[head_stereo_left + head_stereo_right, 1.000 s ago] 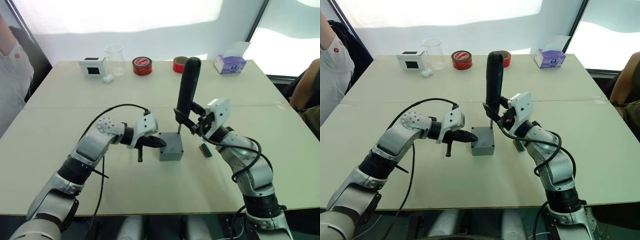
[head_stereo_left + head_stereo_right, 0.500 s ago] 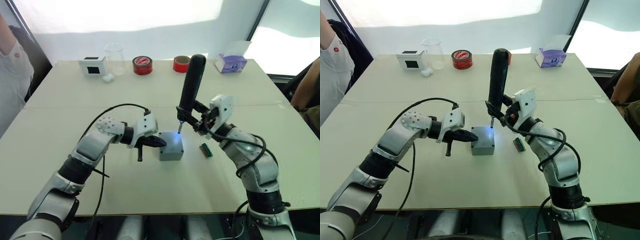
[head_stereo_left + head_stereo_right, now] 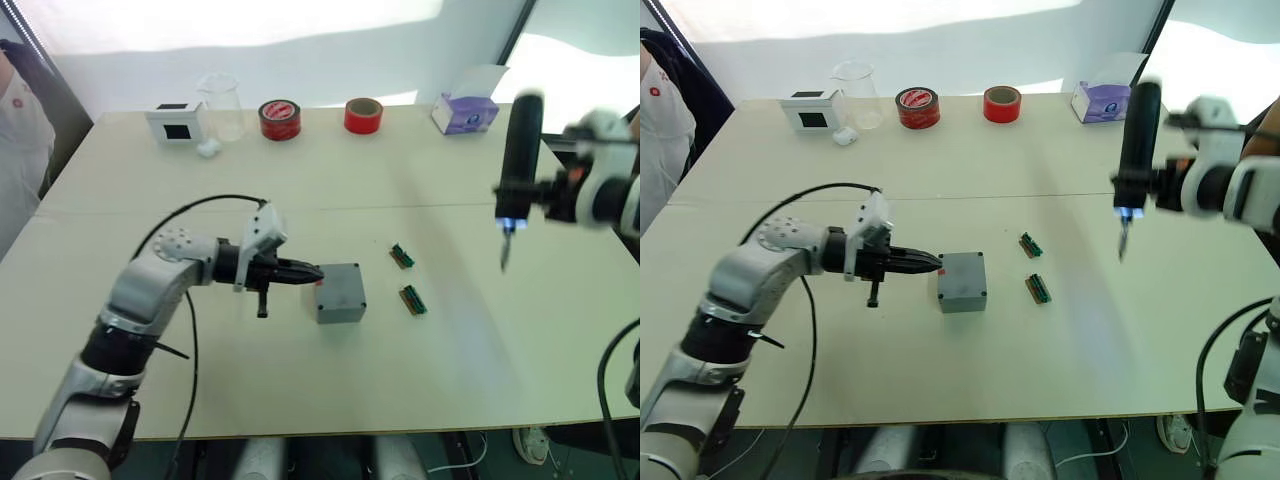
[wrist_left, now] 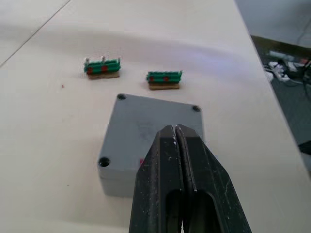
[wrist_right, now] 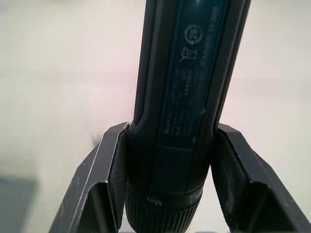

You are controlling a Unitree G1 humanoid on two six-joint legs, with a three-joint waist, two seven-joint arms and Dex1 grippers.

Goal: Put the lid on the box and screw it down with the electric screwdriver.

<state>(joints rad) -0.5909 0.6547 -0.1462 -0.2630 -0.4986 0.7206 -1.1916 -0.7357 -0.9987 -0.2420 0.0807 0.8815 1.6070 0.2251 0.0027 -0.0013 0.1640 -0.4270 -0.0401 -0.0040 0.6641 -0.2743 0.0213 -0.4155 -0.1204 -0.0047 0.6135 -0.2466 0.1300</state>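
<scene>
Screwdriver (image 3: 521,150) upright, bit down, clamped in right gripper (image 5: 167,187) above bench's right edge. Left gripper (image 4: 176,141), fingers pressed together, hovers just above lidded box's left edge mid-bench.

Box (image 3: 340,292) mid-table, two blocks (image 3: 408,278) right, tape rolls (image 3: 320,117) behind

Along the table's (image 3: 300,390) far edge stand a white cube (image 3: 172,122), glass beaker (image 3: 222,103), two red tape rolls (image 3: 280,118) (image 3: 363,114) and a tissue box (image 3: 464,110). Two green blocks (image 3: 402,256) (image 3: 412,299) lie mid-table.
</scene>
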